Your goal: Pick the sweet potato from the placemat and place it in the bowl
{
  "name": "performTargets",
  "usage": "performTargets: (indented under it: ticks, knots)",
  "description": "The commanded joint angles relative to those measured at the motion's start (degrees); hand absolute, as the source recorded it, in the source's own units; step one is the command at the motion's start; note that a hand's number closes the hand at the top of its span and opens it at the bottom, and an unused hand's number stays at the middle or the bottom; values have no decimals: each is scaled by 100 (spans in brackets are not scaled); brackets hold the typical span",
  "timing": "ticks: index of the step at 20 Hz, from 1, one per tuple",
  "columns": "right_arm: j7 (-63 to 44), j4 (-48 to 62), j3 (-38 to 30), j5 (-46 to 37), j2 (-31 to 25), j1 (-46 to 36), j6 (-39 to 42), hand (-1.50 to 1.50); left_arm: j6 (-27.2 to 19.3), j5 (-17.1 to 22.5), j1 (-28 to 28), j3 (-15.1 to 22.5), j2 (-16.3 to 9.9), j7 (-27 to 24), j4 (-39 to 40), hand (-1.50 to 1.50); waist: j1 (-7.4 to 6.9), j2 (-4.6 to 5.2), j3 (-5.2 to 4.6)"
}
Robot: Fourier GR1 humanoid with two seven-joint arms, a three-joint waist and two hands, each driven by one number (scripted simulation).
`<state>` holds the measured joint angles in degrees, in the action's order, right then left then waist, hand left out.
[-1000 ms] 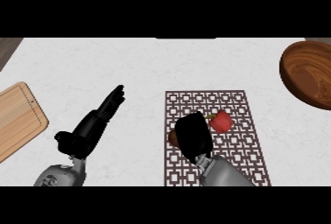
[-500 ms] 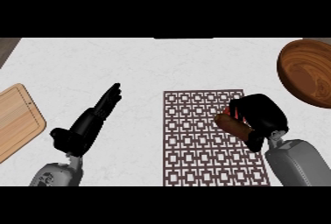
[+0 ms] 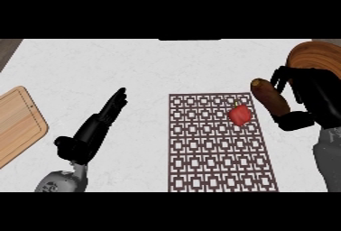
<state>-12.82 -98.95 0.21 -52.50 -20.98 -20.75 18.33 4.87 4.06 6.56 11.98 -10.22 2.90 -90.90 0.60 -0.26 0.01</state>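
Here the right hand (image 3: 313, 97) curls round the sweet potato (image 3: 269, 96) — its long axis slants, upper end pointing up-left — just left of the palm, the bowl (image 3: 311, 54) behind; left hand (image 3: 100, 124) spread.

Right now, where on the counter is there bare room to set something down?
Free: the far strip beyond the placemat, and between the left hand and the cutting board. Crowded at right: the right hand, holding the sweet potato, at the bowl, with a red pepper nearby.
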Motion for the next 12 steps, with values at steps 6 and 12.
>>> performTargets:
  ticks: [6,12]
  knots:
    - [-334,-44,-1557,1201,47,-724,-29,150,-65,-232,11,188,226,135,-70,0,-58,23,-2]
    - [444,1698,-1629,461,-754,-1152,-628,150,143,-104,127,-105,143,113,-22,0,-125,45,0]
